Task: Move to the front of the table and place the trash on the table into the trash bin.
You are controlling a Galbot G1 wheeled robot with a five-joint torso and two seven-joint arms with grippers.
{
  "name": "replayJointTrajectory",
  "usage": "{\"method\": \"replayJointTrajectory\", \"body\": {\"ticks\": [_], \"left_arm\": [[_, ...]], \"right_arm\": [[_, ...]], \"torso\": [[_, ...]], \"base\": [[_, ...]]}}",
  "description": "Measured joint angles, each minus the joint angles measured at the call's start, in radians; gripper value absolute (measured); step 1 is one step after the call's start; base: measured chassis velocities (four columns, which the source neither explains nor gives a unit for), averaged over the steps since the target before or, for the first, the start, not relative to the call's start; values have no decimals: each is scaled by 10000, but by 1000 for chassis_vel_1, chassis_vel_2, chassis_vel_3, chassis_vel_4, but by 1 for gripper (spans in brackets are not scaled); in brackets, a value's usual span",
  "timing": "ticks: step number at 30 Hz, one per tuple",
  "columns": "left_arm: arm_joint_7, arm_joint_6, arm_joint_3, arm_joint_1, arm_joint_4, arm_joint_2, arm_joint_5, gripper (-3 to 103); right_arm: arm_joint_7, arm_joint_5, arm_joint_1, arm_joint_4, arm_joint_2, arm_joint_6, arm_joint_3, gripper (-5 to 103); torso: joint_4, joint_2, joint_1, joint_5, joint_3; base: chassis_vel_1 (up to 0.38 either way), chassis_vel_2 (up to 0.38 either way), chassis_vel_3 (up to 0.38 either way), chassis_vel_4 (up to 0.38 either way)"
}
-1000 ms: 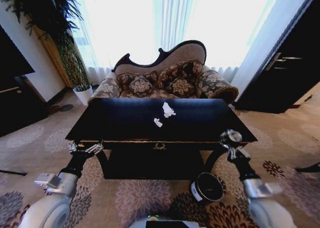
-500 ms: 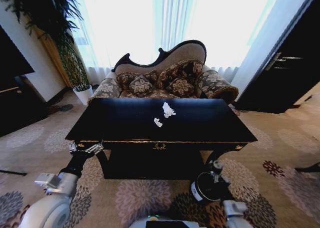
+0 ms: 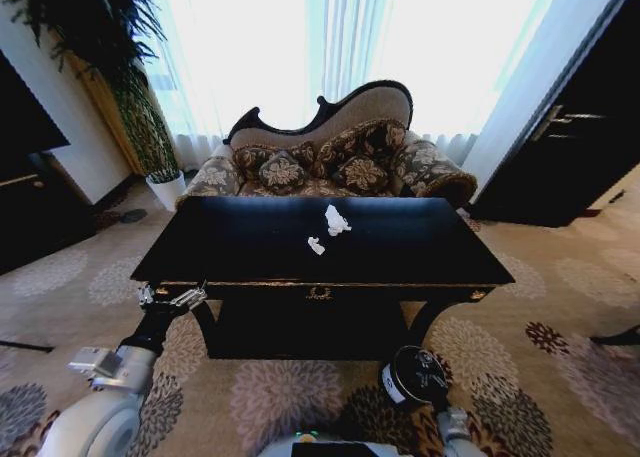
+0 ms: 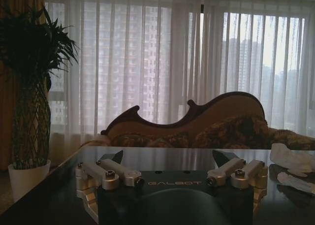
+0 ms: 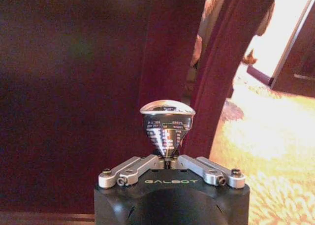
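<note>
Nearest the robot, the right gripper (image 5: 167, 162) hangs low in front of the table's underside, its fingers pinched together on a small shiny can-like item (image 5: 167, 125) that stands up between the fingertips, with a curved table leg just behind it in the right wrist view. In the head view the trash bin (image 3: 413, 376) sits on the patterned carpet (image 3: 290, 397) close in front of the robot, near the table's front right leg, with the right arm reaching from the lower edge and its gripper showing over the bin's opening. On the other side, the left gripper (image 3: 171, 297) is held at the front left corner of the table (image 3: 230, 252), its fingers spread wide apart and gripping nothing. Farther out, two white crumpled paper scraps (image 3: 337, 220) lie near the middle of the glossy black tabletop, the smaller one slightly nearer the robot. Beyond the table stands a patterned sofa (image 3: 330, 157) before bright curtained windows.
</note>
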Motion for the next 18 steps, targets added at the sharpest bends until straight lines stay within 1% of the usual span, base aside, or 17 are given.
{"method": "replayJointTrajectory", "body": {"ticks": [6, 7, 8, 11, 12, 13, 14, 18], "left_arm": [[0, 0, 0, 0, 0, 0, 0, 100], [0, 0, 1, 0, 0, 0, 0, 100], [0, 0, 1, 0, 0, 0, 0, 100], [0, 0, 0, 0, 0, -1, 0, 100], [0, 0, 0, 0, 0, -1, 0, 100], [0, 0, 0, 0, 0, 0, 0, 100], [0, 0, 0, 0, 0, 0, 0, 100], [0, 0, 0, 0, 0, -1, 0, 100]], "right_arm": [[35, -244, 798, -1108, 7, 12, -29, 0], [35, -228, 895, -1262, 5, 11, -44, -3], [35, -228, 895, -1262, 5, 11, -44, -3], [33, -175, 1237, -1702, -22, -12, -86, 12], [36, -147, 1345, -1787, -19, -44, -86, 12], [44, -121, 1418, -1839, -4, -79, -87, 17], [44, -121, 1418, -1839, -4, -79, -87, 17], [70, -105, 1603, -1942, 78, -147, -93, 38]], "torso": [[3, 0, -1, -1, 0], [1, 0, 0, -2, -1], [1, 0, 0, -2, -1], [1, 0, -1, -3, 0], [2, 0, -1, -3, -1], [2, 0, -1, -3, -1], [2, 0, -1, -3, -1], [2, 0, -1, -3, -1]], "base": [[0, 0, 0, 0], [0, 0, 0, 0], [0, 0, 0, 0], [0, 0, 0, 0], [0, 0, 0, 0], [0, 0, 0, 0], [0, 0, 0, 0], [0, 0, 0, 0]]}}
